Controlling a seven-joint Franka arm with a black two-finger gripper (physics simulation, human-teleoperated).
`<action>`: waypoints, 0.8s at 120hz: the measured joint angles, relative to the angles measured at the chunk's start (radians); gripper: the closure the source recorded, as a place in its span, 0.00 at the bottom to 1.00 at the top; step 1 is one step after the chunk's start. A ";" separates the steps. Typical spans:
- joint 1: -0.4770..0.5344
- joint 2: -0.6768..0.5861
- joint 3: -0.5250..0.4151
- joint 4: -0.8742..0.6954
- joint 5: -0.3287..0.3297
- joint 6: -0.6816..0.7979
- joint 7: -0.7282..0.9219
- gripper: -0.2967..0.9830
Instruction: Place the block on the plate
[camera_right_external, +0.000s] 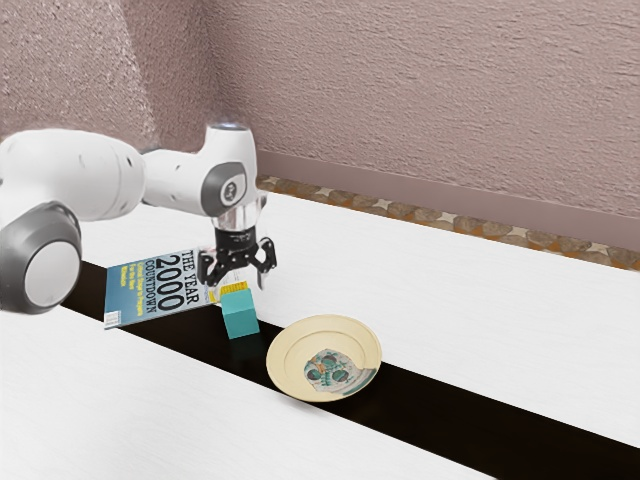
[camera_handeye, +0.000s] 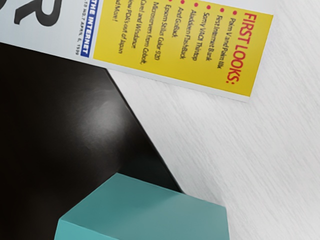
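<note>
Gripper (camera_right_external: 238, 284) spread above block (camera_right_external: 242, 322) — likely light, stiff (perhaps slippery) — pinch opposite sides mid-height, plate (camera_right_external: 288, 352) at exterior-view four o'clock from it.

Plate (camera_right_external: 281, 358): on the table's strip (camera_right_external: 440, 415) | Block (camera_right_external: 240, 315): near the plate, toward the exterior view's left | Magazine (camera_right_external: 150, 290): same side of the plate, mostly farther out than the block | Wall (camera_right_external: 430, 90): well behind the plate

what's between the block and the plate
Between the block and the plate lies a short, bare stretch of the black strip, as the exterior view shows.
</note>
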 joint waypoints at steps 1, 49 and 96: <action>0.000 0.001 0.000 0.000 0.000 0.001 0.000 0.23; 0.005 0.052 0.000 -0.003 -0.019 0.024 0.014 0.24; 0.006 0.051 0.001 -0.003 -0.051 0.036 0.025 0.42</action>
